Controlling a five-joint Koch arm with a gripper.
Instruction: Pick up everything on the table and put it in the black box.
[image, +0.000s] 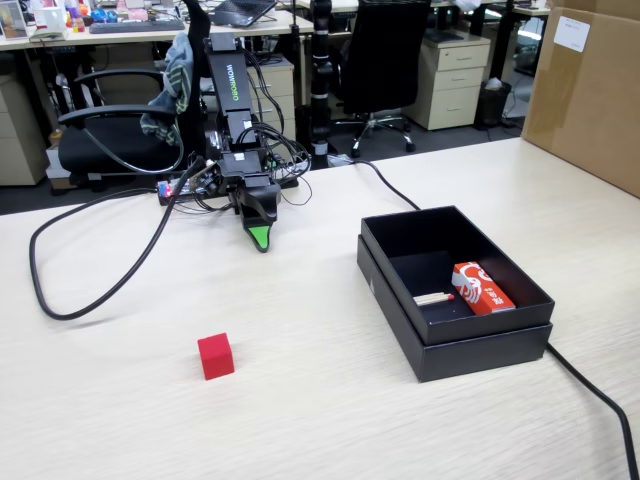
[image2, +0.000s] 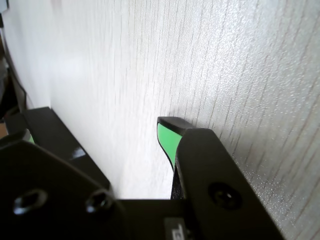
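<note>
A red cube (image: 215, 356) sits alone on the pale wood table (image: 120, 400), at the front left in the fixed view. The black box (image: 500, 345) stands open at the right. It holds a red-and-white packet (image: 482, 287) and a thin pale stick (image: 434, 297). My gripper (image: 260, 240) points down at the table at the back, close to the arm's base, well behind the cube and to the left of the box. In the wrist view the gripper (image2: 97, 134) shows a green pad (image2: 167, 142) on the right and a gap of bare table between the jaws. It holds nothing.
A thick black cable (image: 95, 295) loops over the table's left side. Another cable (image: 590, 385) runs from behind the box to the front right. A large cardboard box (image: 590, 90) stands at the far right. Office chairs and desks stand behind the table.
</note>
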